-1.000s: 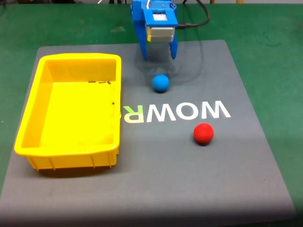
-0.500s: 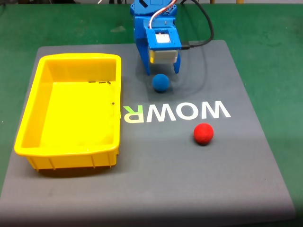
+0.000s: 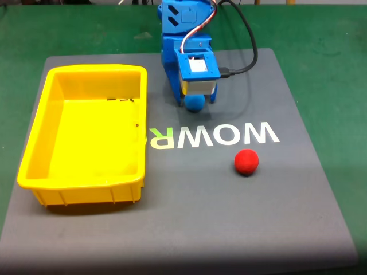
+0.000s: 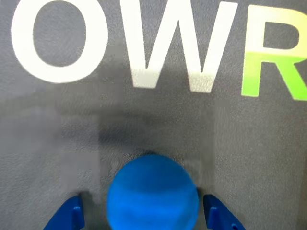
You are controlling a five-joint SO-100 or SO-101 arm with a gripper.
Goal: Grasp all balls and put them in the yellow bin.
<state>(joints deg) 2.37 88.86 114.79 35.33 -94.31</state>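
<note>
Spread apart, the blue end effector [image 4: 144,218] has its two finger tips at the bottom edge of the wrist view, one at 7 o'clock and one at 5 o'clock, with the small matte blue foam ball [image 4: 152,194] sitting between them. A thin strip of mat shows on each side of the ball, so neither finger [image 4: 67,218] touches it there. Beyond the ball, toward 12 o'clock in that view, the grey mat lies bare up to the large white and green printed letters [image 4: 144,43].

From the fixed view, going near to far: the front stretch of the dark grey printed mat [image 3: 189,229] at 6 o'clock is open all the way to its front edge. The small matte red foam ball [image 3: 246,161] lies at about 4 o'clock from the mat's middle, well apart from everything, with free mat all round it. At 9 o'clock stands the large bright yellow rectangular plastic bin [image 3: 34,143], its long right wall running just beside the green letter and its left rim close to the mat's left edge. Past the lettering, at 12 o'clock, the end effector [image 3: 195,103] hangs over the blue ball [image 3: 194,103], whose lower half peeks out beneath the arm's white block. Green bench surface [image 3: 332,34] surrounds the mat.
</note>
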